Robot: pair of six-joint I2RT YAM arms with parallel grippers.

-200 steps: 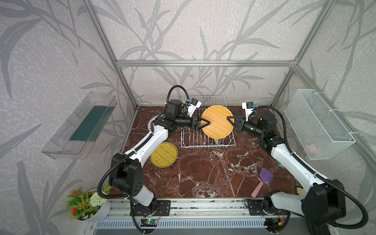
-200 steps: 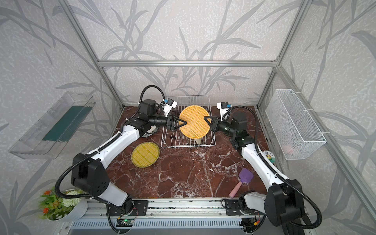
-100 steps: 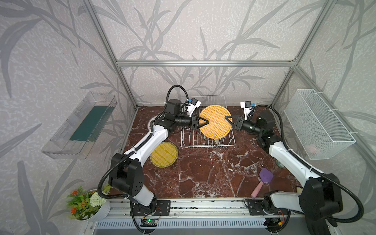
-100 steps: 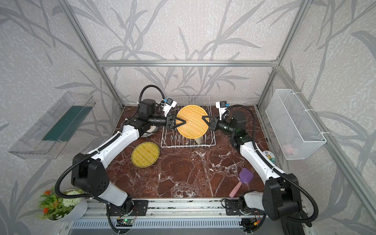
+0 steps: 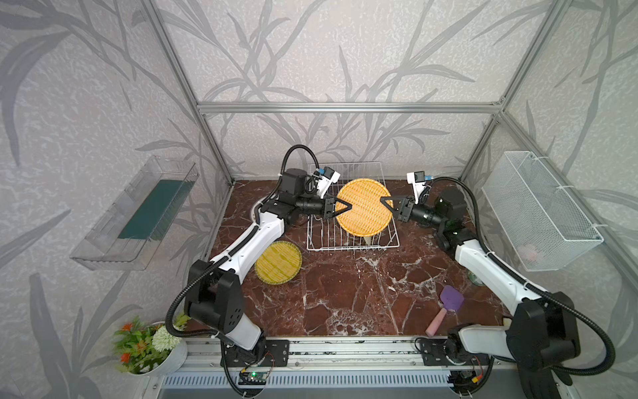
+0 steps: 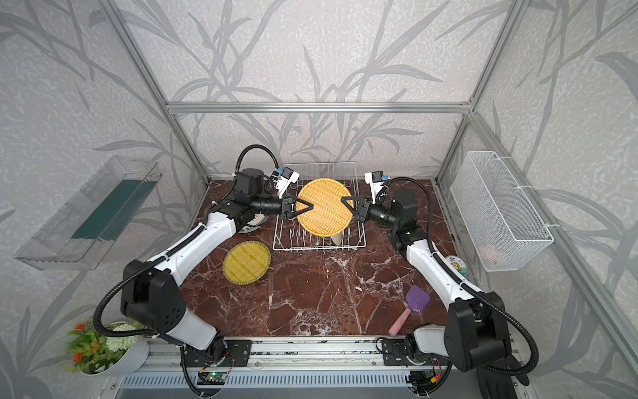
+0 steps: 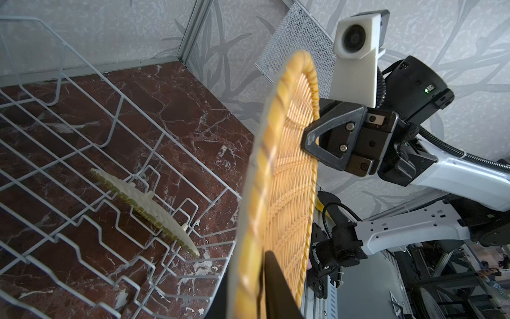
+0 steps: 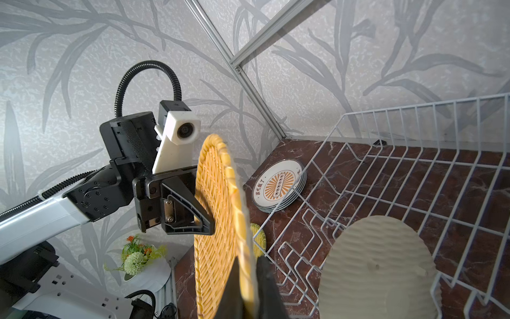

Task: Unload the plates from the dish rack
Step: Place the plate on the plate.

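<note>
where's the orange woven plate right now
The orange woven plate is upright in the air above the dish rack, toward the back wall in both top views, pinched between the left gripper and right gripper.

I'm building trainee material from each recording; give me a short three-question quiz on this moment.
1. True or false: the raised woven plate lies flat inside the dish rack.
2. How many plates sit in the rack? A) none B) one C) three
3. Where is the stack of sunburst plates?
Key: 1 false: it hangs upright above the rack, left tool and right tool at opposite edges. 2 B: the pale plate. 3 On the tabletop, on the robot's left of the rack.
</note>
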